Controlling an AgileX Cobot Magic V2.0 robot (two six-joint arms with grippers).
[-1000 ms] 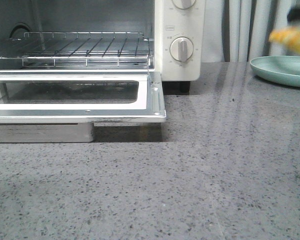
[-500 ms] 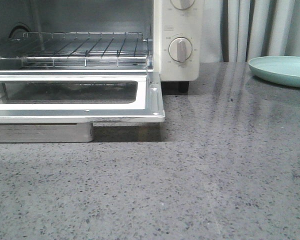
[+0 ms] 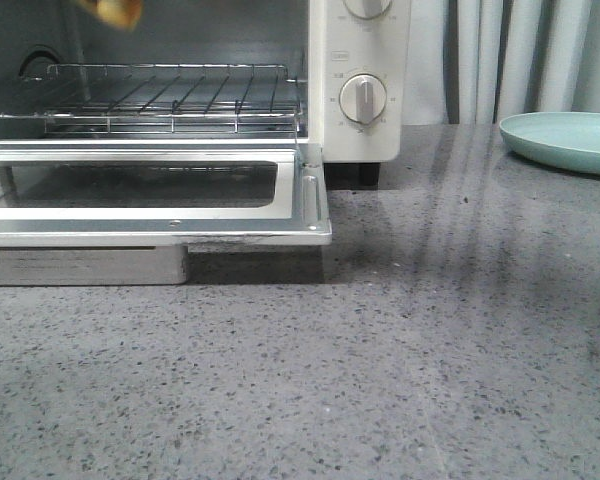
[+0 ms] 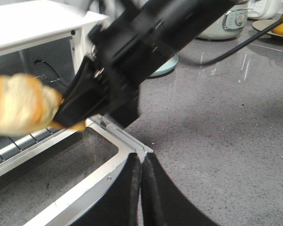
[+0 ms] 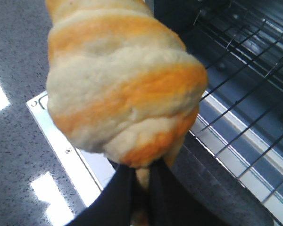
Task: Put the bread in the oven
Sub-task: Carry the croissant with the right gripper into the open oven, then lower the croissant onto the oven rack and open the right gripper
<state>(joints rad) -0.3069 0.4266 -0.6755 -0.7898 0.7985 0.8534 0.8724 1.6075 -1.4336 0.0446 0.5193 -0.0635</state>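
We see the grey speckled counter (image 3: 400, 380) running across the whole front view, and on it the white oven (image 3: 370, 130) with its glass door (image 3: 150, 200) dropped flat and open. Inside, the wire rack (image 3: 170, 95) sits bare. At the far right of the counter, well apart from the oven, rests a pale green plate (image 3: 565, 140). Our right gripper (image 5: 140, 188) has its 2 black fingers pinching the bread (image 5: 122, 89) by its right end, holding it in the air over the open door, just in front of the rack; in the front view only a blurred orange tip shows at the top edge. Our left gripper (image 4: 141, 188) has its fingers pressed together on nothing, near the door's corner.
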